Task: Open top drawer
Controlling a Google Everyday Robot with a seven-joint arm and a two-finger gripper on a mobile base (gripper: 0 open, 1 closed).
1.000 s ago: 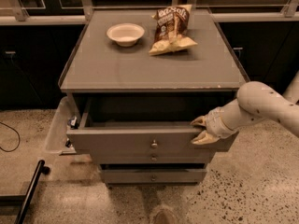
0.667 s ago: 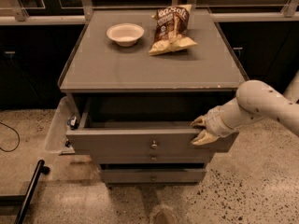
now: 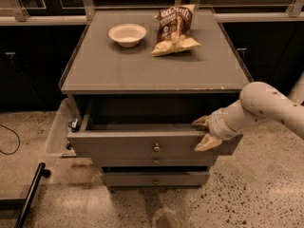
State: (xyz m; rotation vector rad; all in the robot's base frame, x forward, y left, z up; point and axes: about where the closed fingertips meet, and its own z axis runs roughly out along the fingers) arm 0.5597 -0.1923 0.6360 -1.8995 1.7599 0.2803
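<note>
The top drawer (image 3: 118, 144) of the grey cabinet stands pulled out part way, showing its dark inside. A small round metal knob (image 3: 156, 147) sits at the centre of its flat front. My gripper (image 3: 204, 133) is at the right end of the drawer front, on a white arm coming in from the right. Its fingers are apart: one fingertip (image 3: 201, 122) is over the front's top edge on the inside, the other (image 3: 207, 144) lies against the outer face. Two shorter drawer fronts (image 3: 154, 178) below are closed.
On the cabinet top (image 3: 142, 72) stand a white bowl (image 3: 127, 33) and a brown chip bag (image 3: 174, 30). A clear plastic bin (image 3: 58, 129) leans at the cabinet's left side. A black pole (image 3: 29, 196) lies on the speckled floor at lower left.
</note>
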